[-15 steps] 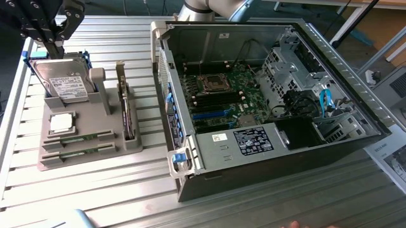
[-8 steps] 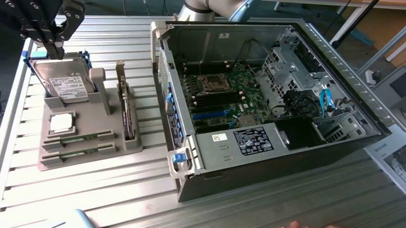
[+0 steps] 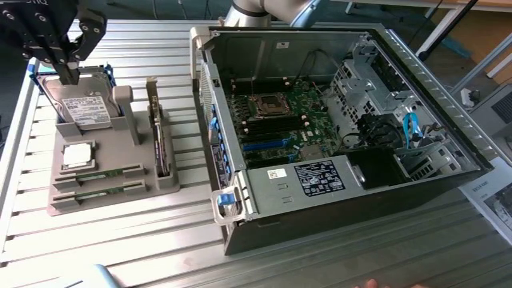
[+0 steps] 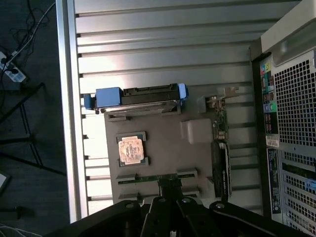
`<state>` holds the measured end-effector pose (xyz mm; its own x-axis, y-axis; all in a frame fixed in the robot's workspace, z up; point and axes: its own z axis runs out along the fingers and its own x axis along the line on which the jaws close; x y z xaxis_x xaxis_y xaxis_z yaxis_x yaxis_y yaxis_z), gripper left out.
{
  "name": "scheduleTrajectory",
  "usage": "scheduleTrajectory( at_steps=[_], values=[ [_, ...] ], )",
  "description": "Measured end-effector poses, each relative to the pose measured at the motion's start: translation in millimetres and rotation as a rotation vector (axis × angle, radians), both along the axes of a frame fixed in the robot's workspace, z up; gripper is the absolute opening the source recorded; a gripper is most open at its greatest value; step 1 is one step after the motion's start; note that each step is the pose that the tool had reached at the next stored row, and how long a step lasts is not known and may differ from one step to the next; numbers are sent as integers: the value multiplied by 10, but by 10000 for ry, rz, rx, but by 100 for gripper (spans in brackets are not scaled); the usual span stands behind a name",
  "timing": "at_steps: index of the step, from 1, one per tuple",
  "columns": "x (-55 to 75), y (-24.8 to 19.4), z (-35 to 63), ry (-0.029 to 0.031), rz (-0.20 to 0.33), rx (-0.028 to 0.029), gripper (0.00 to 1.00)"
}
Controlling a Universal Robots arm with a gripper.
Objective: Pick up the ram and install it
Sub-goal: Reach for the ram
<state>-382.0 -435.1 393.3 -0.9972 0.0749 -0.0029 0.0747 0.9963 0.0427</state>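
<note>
Gripper point(image 3: 68, 77), fingers pressed together and pinching nothing, hanging above the grey fixture point(image 3: 120, 135) on the slatted desk point(image 3: 120, 240). The ram point(image 3: 108, 176) lies in a fixture slot, a second stick point(image 3: 104, 192) alongside, near the processor chip point(image 3: 78, 156) and hard drive point(image 3: 80, 105). An open computer case point(image 3: 248, 48) stands at the exterior view's right.
</note>
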Motion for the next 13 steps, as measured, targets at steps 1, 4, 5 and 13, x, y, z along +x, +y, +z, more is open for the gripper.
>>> scheduleTrajectory(
  at_steps=[1, 4, 5, 13],
  values=[
    [0, -23, 0, 0, 1, 0, 10],
    [0, -93, 0, 0, 1, 0, 10],
    [0, -118, 0, 0, 2, 1, 10],
    [0, -172, -8, -1, 1, 1, 10]
  ],
)
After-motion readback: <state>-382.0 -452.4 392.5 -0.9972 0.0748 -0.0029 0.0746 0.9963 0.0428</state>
